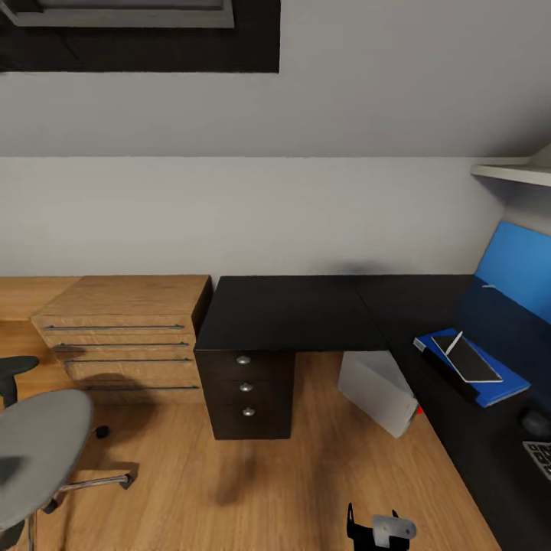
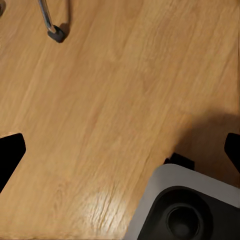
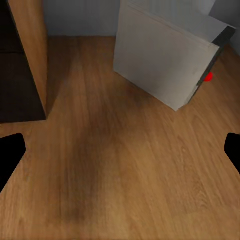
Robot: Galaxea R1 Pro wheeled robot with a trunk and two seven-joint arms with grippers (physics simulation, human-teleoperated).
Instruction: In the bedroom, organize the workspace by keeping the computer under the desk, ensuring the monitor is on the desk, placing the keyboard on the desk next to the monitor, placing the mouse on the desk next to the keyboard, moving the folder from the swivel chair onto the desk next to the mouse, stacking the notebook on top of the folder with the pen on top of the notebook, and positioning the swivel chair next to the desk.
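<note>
1. Looking down, your right pincer (image 3: 120, 150) hangs fingers apart above floor (image 3: 125, 175), the computer (image 3: 160, 60) ahead of it.
2. Your left pincer (image 2: 120, 150), also apart, has the chair's caster (image 2: 56, 34) ahead.
3. Your head camera adds the pen (image 1: 454, 342) on notebook (image 1: 468, 360) on folder (image 1: 490, 386), atop the desk (image 1: 306, 314).

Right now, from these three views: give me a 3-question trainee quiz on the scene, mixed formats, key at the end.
1. True or false: the pen lies on the notebook, which lies on the folder.
2. Multiple choice: where is the computer? A) on top of the desk B) on the floor, tucked under the desk edge C) on the chair
3. Fill in: the black cabinet under the desk has ___ drawers.

Key: 1 true; 2 B; 3 three.
</note>
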